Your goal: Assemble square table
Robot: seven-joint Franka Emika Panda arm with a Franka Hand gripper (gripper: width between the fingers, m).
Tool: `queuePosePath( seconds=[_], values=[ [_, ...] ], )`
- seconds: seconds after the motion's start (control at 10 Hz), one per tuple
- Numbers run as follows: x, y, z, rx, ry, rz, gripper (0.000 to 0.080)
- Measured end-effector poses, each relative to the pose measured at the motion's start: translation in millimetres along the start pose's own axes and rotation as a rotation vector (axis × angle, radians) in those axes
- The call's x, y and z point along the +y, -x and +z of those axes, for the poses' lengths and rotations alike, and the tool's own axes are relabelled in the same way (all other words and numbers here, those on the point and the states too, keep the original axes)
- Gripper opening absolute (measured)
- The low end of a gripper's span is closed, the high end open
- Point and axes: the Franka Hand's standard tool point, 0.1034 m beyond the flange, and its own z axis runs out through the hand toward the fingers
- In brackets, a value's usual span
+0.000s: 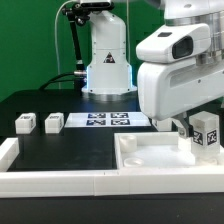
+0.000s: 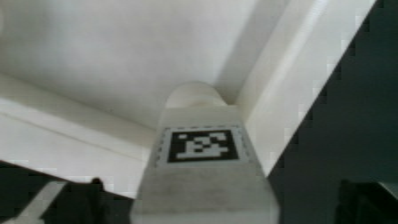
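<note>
Green backdrop and a black table (image 1: pixel 60 145) framed the scene, with the arm's white base (image 1: pixel 107 60) at the back and the marker board (image 1: pixel 105 121) lying flat in front of it. Along the near edge ran the long white border rail (image 1: pixel 50 180).

On the exterior view's right sat the square tabletop (image 1: pixel 160 158), tray side up with its raised rim showing. One tagged leg (image 1: pixel 207 130) stood upright at its near right corner. The wrist view looked straight down that leg, tag facing the camera, close inside the angle of the rim. Whether it was seated in its hole could not be told. Two more leg blocks (image 1: pixel 24 123) (image 1: pixel 52 123) waited side by side on the exterior view's left, well apart from the tabletop. A fourth was partly in sight behind the gripper.

The gripper (image 2: pixel 226 197) hung over the standing leg with its jaws spread wide, one finger on each side and neither touching it, so nothing was held.

The step in hand looked like fitting this first leg to its corner. The next move probably called for lowering a little, closing squarely on the leg's flat sides and turning it home while keeping it vertical. An off-centre pinch could tip it against the rim.
</note>
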Motion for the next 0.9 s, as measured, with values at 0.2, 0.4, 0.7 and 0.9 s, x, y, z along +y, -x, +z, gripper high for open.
queuePosePath(
  seconds=[0.2, 0.4, 0.7, 0.9],
  values=[
    [0.2, 0.2, 0.3, 0.0, 0.0, 0.0, 0.0524],
    [2.1, 0.7, 0.3, -0.001, 0.002, 0.002, 0.0292],
    [2.6, 1.0, 0.6, -0.001, 0.002, 0.024, 0.0292],
    [2.7, 1.1, 1.2, 0.003, -0.001, 0.146, 0.0292]
  ],
)
